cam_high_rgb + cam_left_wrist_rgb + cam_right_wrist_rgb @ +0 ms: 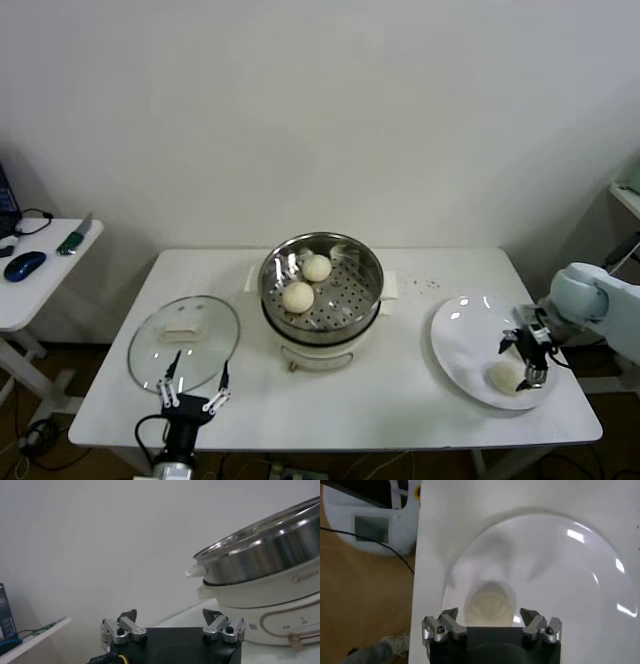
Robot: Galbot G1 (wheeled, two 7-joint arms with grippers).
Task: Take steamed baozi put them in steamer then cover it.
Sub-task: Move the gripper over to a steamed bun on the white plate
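The shiny steamer (322, 262) stands on its white pot base in the middle of the table, with two cream baozi (298, 296) (317, 267) on its perforated bottom. A third baozi (506, 376) lies on the white plate (462, 335) at the right. My right gripper (532, 352) hangs open just above that bun, its fingers spread to either side of it; the right wrist view shows the baozi (490, 605) between the open fingertips (450, 614), not gripped. My left gripper (194, 392) waits open at the table's front left edge, beside the steamer (260, 550).
A round glass lid (184, 340) lies flat on the table at the left, just behind the left gripper. A small side table (40, 270) with a mouse and tools stands off to the left. The floor and a white device (370, 525) lie past the table's right edge.
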